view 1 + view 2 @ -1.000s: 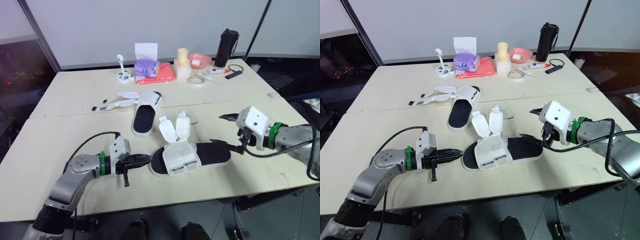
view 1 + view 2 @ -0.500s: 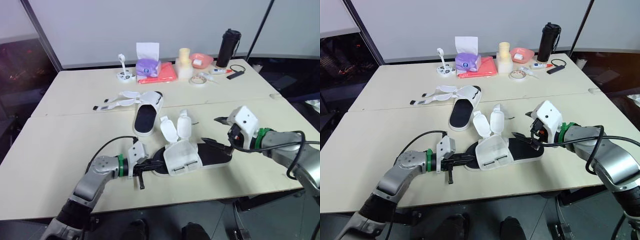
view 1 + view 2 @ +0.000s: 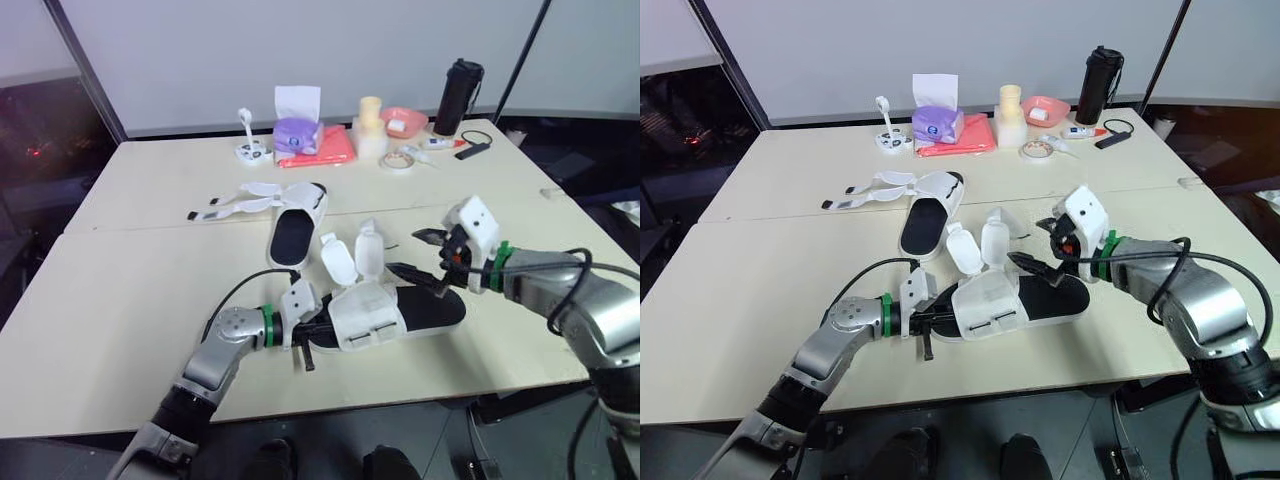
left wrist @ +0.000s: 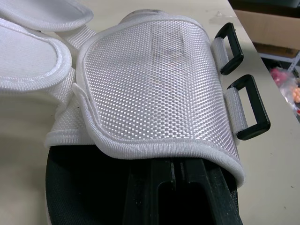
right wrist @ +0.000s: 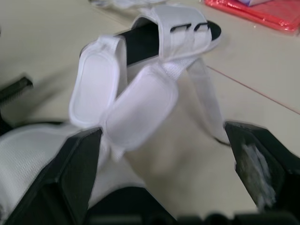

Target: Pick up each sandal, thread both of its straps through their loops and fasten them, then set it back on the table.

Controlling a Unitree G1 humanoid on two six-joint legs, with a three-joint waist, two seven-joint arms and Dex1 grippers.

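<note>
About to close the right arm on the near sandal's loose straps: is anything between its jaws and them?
Nothing visible does. The right gripper, jaws open, faces the two upright straps directly. The far sandal lies beyond them, and the left gripper is at the near sandal's toe end, under its upper.

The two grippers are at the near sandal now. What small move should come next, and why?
Probably the right gripper should ease forward and close on the nearer strap. It is open, and both straps of the near sandal stand up unthreaded just ahead of it, while the left gripper sits shut under the white flap, steadying the sandal beside its black loops.
</note>
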